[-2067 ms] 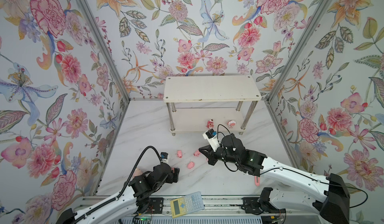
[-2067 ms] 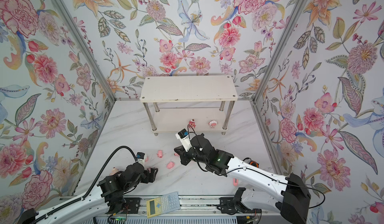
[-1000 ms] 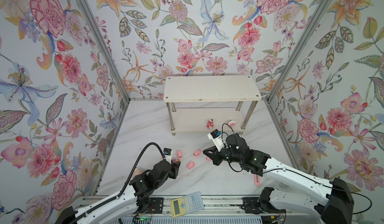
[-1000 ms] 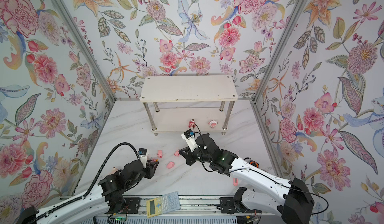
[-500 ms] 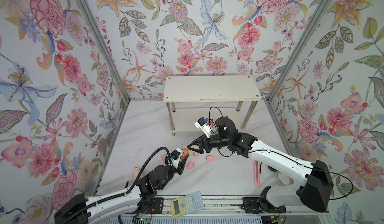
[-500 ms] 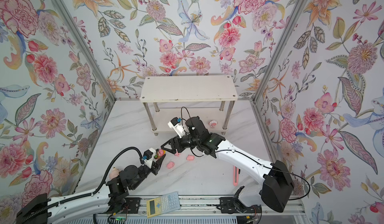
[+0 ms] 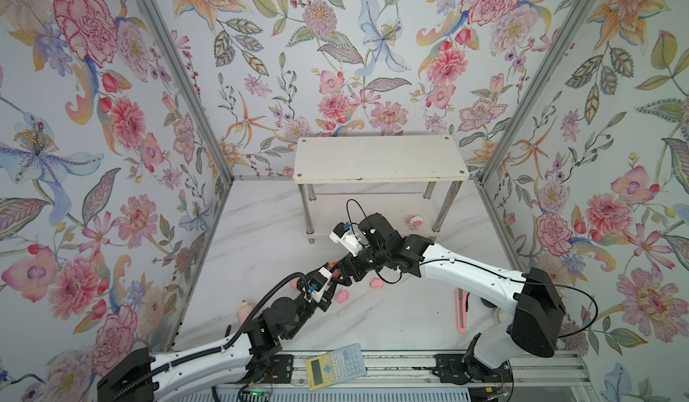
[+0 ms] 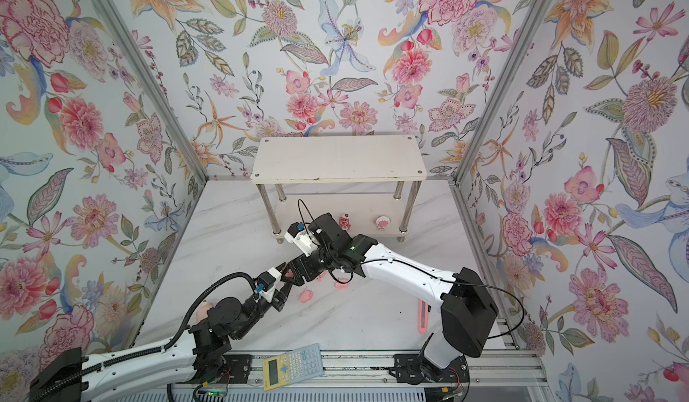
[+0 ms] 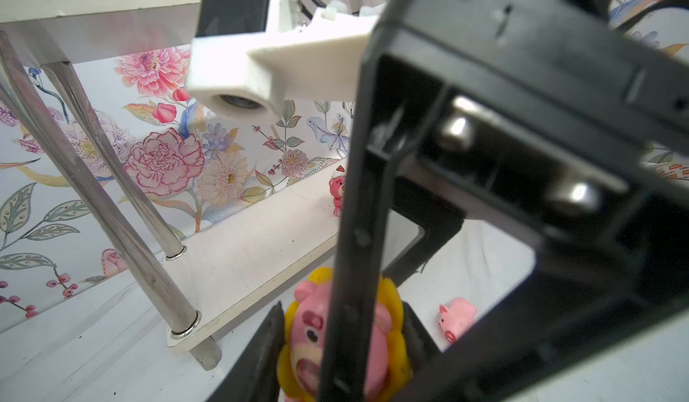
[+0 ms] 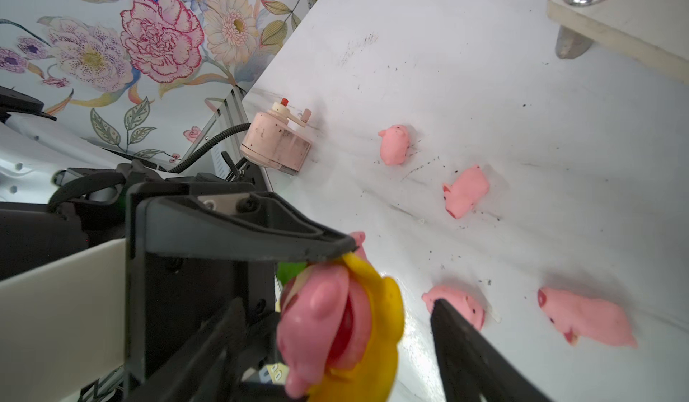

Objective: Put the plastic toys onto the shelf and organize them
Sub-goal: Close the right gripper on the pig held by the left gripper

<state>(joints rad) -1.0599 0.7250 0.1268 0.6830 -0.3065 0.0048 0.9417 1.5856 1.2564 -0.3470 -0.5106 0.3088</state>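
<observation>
- Yellow and pink between black fingers: the maned toy (image 9: 306, 329) is clamped at its sides by the left gripper (image 9: 337, 346), whose jaws are closed on it
- The right gripper (image 10: 343, 338) stands spread wide around the same toy; one finger (image 10: 469, 348) is apart from it with table showing in the gap, the opposite one crosses the toy's face in the left wrist view, and I cannot tell whether it touches
- A second ago those right jaws were closed and hung off to the right, apart from the left gripper; now the two grippers meet tip to tip
- The left arm has stretched forward since two seconds ago, when its gripper lay further back toward the front rail; its jaws have narrowed onto the toy
- Five pink pigs (image 10: 466, 191) lie scattered on the table beyond the right gripper, the nearest pig (image 10: 456, 303) just behind its free finger
- The shelf (image 7: 380, 157) stands beyond the right gripper; on its lower tier the dark pink bear (image 8: 345, 222) and the round pink-and-white toy (image 7: 414, 222) stand near each other without touching, as before
- The calculator (image 7: 335, 366) on the front rail and the pink utility knife (image 7: 461, 312) beneath the right arm lie well behind both grippers
</observation>
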